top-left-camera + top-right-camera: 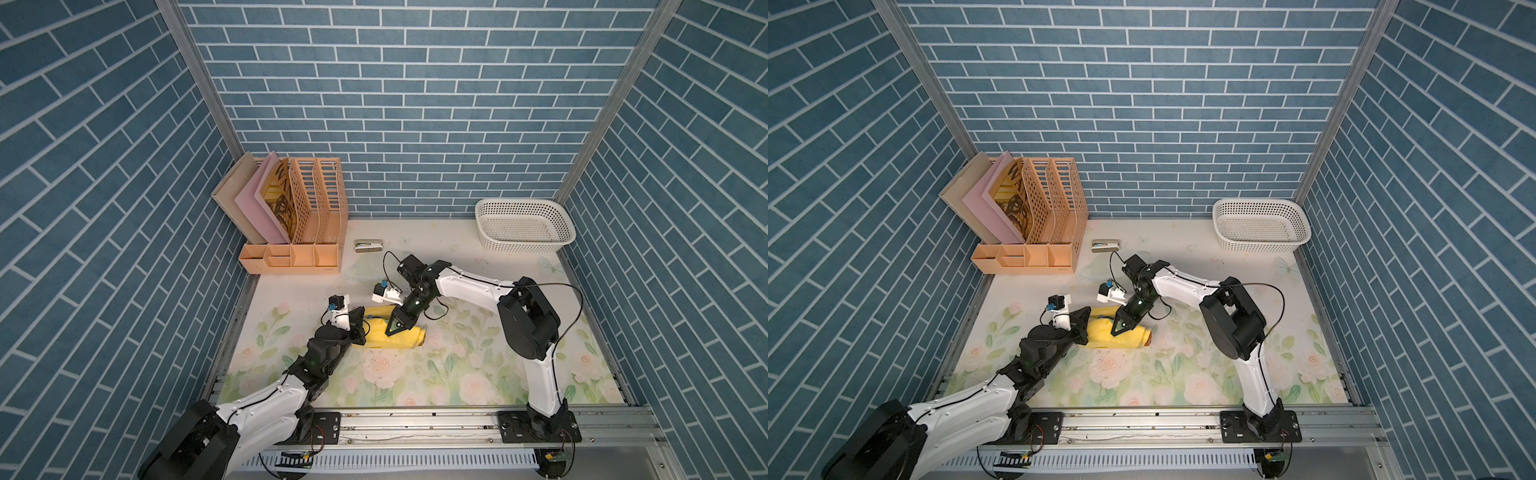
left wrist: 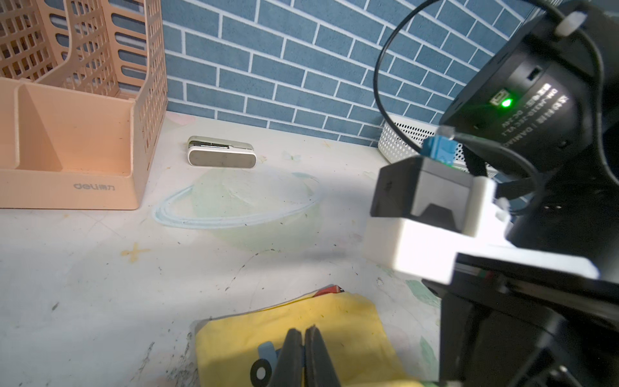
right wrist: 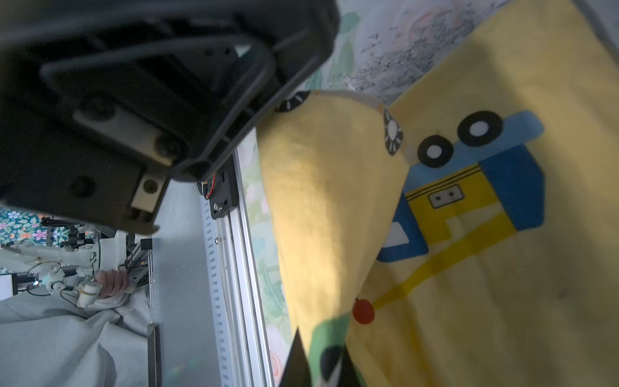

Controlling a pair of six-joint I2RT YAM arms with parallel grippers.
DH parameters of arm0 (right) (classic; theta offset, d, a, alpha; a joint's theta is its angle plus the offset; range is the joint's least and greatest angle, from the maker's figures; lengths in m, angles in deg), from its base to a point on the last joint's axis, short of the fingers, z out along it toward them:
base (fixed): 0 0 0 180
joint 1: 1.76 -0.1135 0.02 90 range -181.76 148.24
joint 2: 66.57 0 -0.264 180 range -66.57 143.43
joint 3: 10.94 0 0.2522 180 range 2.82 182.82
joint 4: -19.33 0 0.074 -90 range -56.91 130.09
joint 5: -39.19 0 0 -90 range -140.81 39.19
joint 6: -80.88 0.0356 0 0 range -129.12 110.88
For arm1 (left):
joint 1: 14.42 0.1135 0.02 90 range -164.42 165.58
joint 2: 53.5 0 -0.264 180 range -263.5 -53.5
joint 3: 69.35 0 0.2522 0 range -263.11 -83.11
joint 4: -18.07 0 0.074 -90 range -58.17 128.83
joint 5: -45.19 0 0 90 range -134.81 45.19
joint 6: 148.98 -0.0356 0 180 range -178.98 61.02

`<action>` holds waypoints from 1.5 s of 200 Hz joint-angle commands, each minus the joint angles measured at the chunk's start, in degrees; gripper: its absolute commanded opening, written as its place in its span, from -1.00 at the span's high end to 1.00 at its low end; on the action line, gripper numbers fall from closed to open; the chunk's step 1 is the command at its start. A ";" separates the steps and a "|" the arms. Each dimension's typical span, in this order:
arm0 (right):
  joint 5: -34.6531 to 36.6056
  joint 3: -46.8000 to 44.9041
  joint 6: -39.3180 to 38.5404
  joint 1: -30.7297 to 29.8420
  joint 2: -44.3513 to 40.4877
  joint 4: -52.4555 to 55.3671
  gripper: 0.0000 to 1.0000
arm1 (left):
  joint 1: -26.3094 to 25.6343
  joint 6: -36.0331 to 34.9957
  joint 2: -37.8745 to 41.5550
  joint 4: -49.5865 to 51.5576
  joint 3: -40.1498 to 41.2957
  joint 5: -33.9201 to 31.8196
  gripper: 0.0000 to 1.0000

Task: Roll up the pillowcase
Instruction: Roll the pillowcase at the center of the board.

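The left gripper (image 2: 303, 332) has its jaws pressed together over one end of the single pillowcase (image 1: 401, 341); I cannot tell whether any cloth is pinched. Just beside it, the right gripper (image 1: 390, 331) is clamped on a raised fold. The yellow cloth lies bunched beneath both. Farther off stand one stapler (image 1: 368, 246), one peach organiser (image 1: 291, 261) and one white basket (image 1: 523, 245).

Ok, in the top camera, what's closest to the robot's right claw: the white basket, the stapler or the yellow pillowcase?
1. pillowcase, right at the right gripper's tips, mid-table.
2. stapler, farther back, near the wall.
3. white basket, in the back right corner.
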 commanded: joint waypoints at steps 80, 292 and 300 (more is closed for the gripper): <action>-5.22 1.65 13.09 -2.21 10.62 -10.50 1.00 | 0.23 1.28 3.42 -0.60 2.35 -3.38 0.87; 72.43 -50.23 -16.80 -31.03 -28.53 -63.49 -1.00 | 1.82 3.88 -22.22 -0.02 -6.18 -7.05 0.99; 76.32 -49.75 -17.30 -32.80 -26.09 -64.68 -1.00 | 1.99 4.16 -21.47 0.09 -5.79 -7.15 0.99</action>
